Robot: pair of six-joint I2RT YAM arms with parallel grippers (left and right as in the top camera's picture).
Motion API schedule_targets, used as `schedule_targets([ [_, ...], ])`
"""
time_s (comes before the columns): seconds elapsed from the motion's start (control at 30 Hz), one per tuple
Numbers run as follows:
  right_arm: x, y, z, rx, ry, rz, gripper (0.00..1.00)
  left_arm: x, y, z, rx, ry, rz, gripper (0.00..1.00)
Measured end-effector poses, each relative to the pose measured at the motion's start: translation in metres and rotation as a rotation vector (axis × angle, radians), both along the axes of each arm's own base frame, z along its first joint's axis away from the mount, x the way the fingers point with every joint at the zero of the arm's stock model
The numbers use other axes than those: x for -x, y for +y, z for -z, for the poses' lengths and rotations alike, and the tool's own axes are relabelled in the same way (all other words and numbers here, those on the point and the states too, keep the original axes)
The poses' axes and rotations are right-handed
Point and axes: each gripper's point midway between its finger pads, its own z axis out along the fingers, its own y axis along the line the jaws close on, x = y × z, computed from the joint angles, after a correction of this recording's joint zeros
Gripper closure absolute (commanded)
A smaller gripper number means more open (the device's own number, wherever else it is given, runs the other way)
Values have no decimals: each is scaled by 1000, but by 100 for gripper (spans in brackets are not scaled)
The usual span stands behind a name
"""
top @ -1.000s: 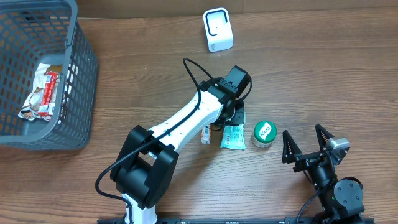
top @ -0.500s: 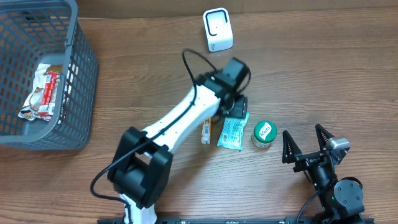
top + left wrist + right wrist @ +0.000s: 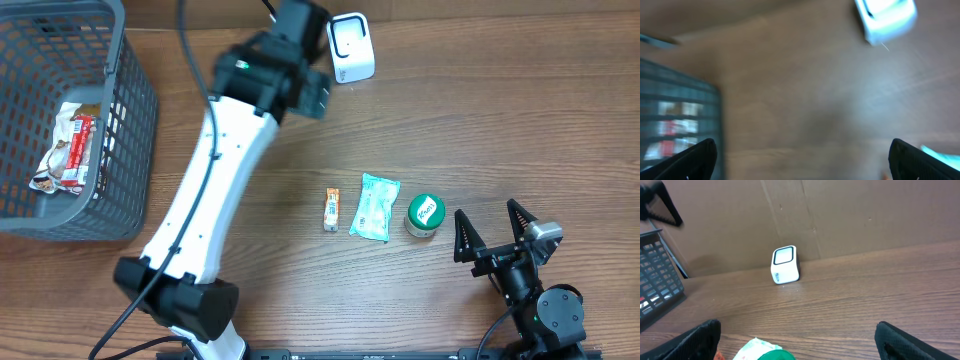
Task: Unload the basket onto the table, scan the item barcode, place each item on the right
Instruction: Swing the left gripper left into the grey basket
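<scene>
The left gripper [image 3: 801,152] hangs high over the far side of the wooden table [image 3: 520,120], its two black fingers spread wide with nothing between them, the white arm stretched from the near edge toward the back. Its wrist view is blurred and looks down on bare wood, with the white barcode scanner [image 3: 350,48] at the upper right and the grey plastic basket [image 3: 130,120] at the left. The scanner stands upright at the table's far edge, just beside the arm's wrist in the overhead view. The teal packet [image 3: 374,207] lies flat on the table toward the near side, well apart from the scanner and from the left gripper, touched by neither arm. It sits between a small orange-and-white stick sachet [image 3: 331,209] on one side and a green-lidded jar [image 3: 425,214] on the other, the three forming a short row with the jar just beside the packet. The right gripper [image 3: 490,228] hovers above the table at the near right corner, jaws wide and empty, near the jar but apart from it, its camera facing the scanner across the table. Inside the basket at the far left lies a red-and-white snack wrapper [image 3: 68,148].
</scene>
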Motion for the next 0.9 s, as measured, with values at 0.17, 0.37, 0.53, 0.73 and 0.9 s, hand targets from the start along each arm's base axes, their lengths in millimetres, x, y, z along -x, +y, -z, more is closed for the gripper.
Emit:
schedule_targets([
  [0.17,0,0,0,0,0,0,0,-16,52,-52,-36,-135,-95,0],
  [0.37,0,0,0,0,0,0,0,-22,142,-79,-90,-203,-255,0],
  [0.53,0,0,0,0,0,0,0,-11,233,-82,-89,-218,-413,0],
  [0.73,0,0,0,0,0,0,0,15,311,-79,-32,-220,-539,0],
  [0.9,0,0,0,0,0,0,0,37,359,-62,-20,-170,-610,0],
])
